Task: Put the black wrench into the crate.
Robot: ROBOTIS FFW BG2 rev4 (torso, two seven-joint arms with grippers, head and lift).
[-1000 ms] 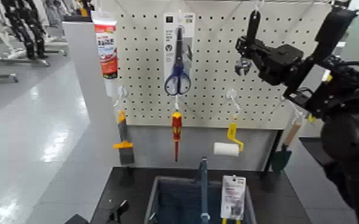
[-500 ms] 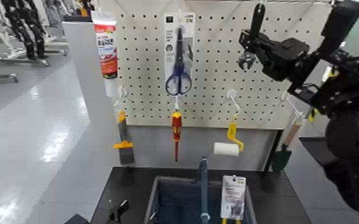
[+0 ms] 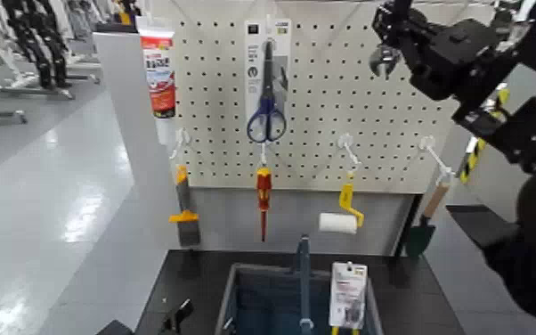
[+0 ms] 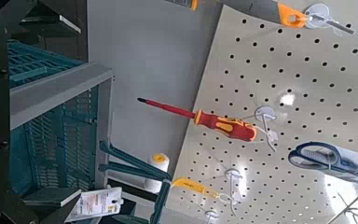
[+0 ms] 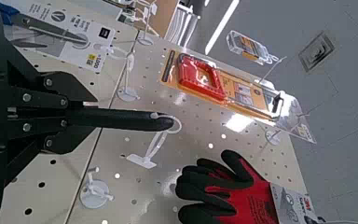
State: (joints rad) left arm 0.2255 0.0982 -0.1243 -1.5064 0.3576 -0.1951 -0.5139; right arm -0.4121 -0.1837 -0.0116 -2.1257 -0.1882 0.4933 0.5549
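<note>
Head view: right gripper (image 3: 394,36), high at pegboard (image 3: 325,107) top right, jaws clamped on black wrench (image 3: 385,59). Crate (image 3: 236,298) below on tabletop (image 3: 191,276). Left gripper partly seen at bottom edge.

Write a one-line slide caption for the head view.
Right gripper lifts the black wrench at the pegboard top, above the crate.

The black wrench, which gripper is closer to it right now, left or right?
Right. The right gripper is shut on the black wrench, lifted at the pegboard's top. The left gripper sits low, beside the crate, far below.
</note>
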